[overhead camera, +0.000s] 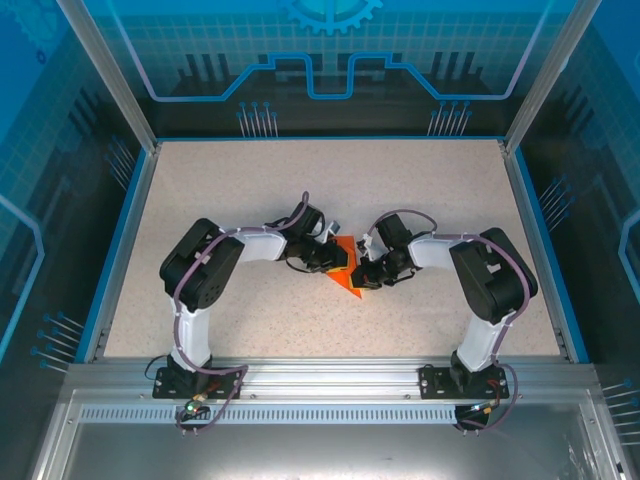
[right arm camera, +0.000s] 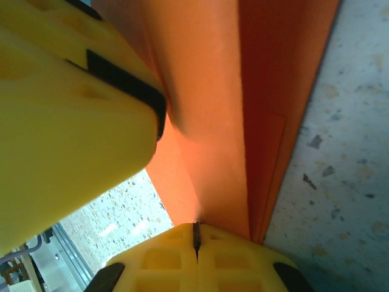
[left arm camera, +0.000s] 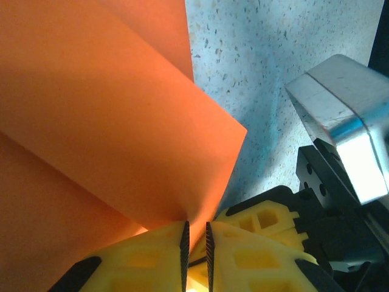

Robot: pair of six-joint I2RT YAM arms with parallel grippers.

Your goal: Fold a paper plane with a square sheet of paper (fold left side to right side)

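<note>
The square sheet of paper [overhead camera: 349,287] is bright orange and folded into layers, with a pointed corner toward the near side. It lies at the table's middle between both grippers. My left gripper [overhead camera: 338,262] comes in from the left. In the left wrist view a raised flap of the paper [left arm camera: 121,121] runs down into the narrow gap of my left gripper [left arm camera: 196,225]. My right gripper [right arm camera: 196,226] is shut with the paper [right arm camera: 213,121] pinched at its tip. The left gripper's yellow finger [right arm camera: 67,134] presses close against the paper. No finished paper plane shape can be made out.
The speckled beige table [overhead camera: 250,190] is bordered by a blue rim and aluminium frame posts [overhead camera: 110,70]. The right arm's yellow finger [left arm camera: 261,222] and a silver housing [left arm camera: 343,134] sit close beside my left gripper. The two grippers nearly touch.
</note>
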